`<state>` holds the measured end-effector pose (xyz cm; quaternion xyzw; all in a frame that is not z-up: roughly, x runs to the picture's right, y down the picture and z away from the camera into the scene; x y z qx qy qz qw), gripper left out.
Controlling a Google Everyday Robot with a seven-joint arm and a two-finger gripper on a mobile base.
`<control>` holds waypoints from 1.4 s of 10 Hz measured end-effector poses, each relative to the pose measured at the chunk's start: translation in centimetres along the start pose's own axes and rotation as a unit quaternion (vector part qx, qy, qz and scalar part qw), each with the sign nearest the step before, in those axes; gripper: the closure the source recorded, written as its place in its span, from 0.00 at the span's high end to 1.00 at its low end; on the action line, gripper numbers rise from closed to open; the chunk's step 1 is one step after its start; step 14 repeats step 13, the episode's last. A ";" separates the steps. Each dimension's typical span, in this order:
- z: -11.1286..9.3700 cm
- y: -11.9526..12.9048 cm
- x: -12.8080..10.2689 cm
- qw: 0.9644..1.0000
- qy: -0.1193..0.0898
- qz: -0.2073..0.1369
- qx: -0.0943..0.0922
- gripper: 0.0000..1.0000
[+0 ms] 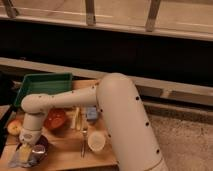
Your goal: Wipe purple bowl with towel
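Observation:
The purple bowl (41,142) sits at the front left corner of the wooden table (65,150), mostly covered by my arm's end. My gripper (26,149) points down at the bowl's left edge, below the white wrist (32,125). A pale, crumpled grey thing (36,151), probably the towel, moves with the gripper at the bowl. I cannot tell whether the gripper is holding it.
A red bowl (56,119) stands just behind the purple one, and an apple (14,127) lies to its left. A green tray (44,84) is at the back. A white cup (96,141), a fork (84,136), a blue item (91,114) and pale sticks (76,119) lie to the right.

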<state>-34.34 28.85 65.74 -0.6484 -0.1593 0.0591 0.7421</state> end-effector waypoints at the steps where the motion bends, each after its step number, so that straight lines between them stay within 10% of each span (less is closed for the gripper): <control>1: -1.0 -0.7 0.6 1.000 -0.002 0.005 0.006 0.00; 7: -5.4 -4.8 -1.5 0.999 -0.016 -0.026 0.034 0.00; 14: 1.2 0.2 -4.8 0.998 -0.017 -0.061 -0.015 0.00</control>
